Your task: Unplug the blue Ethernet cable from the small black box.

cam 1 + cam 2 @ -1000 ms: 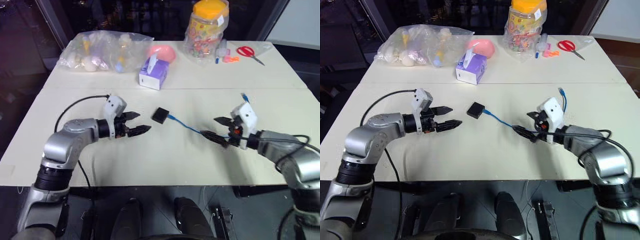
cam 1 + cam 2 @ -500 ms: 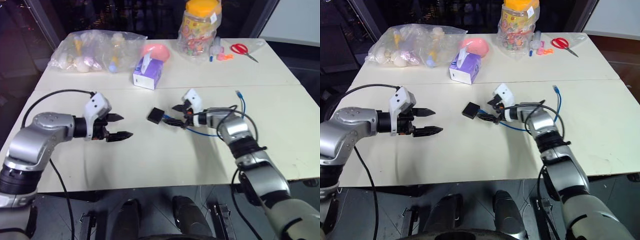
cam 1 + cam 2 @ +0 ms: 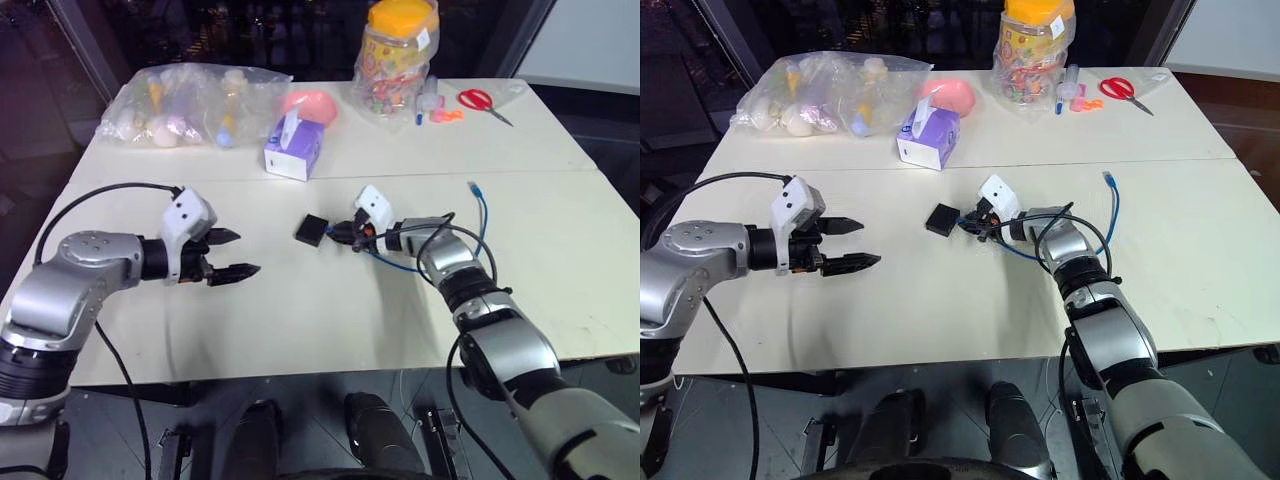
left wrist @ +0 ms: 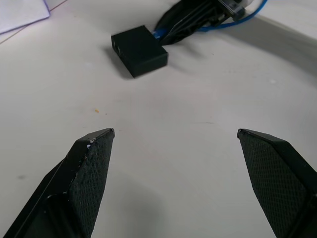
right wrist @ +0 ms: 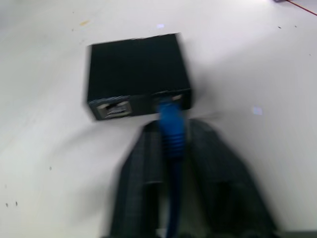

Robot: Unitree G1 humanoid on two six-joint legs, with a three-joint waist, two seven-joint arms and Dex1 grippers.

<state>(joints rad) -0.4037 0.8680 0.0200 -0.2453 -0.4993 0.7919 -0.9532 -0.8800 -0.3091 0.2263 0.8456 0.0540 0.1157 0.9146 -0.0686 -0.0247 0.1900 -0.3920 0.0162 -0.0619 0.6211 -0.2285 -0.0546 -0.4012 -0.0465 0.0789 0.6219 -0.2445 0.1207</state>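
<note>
The small black box (image 3: 312,229) lies flat near the middle of the table. The blue Ethernet cable (image 5: 171,126) is plugged into the box's side port. From there it loops right across the table to a free plug (image 3: 473,186). My right gripper (image 3: 338,232) sits just right of the box, shut on the cable just at the plug. In the right wrist view the blue cord runs between its fingers (image 5: 143,163). My left gripper (image 3: 247,252) hovers open to the left of the box, apart from it, with nothing between its fingertips (image 4: 94,148).
A purple tissue box (image 3: 294,150) stands behind the black box. Further back are a clear bag of toys (image 3: 190,103), a pink object (image 3: 310,103), a yellow-lidded jar (image 3: 398,55) and red scissors (image 3: 483,100). Black arm cables lie by both wrists.
My right gripper has moved left along the cable up to the box and gone from open to shut on the cable. The left gripper has drawn back a little to the left.
</note>
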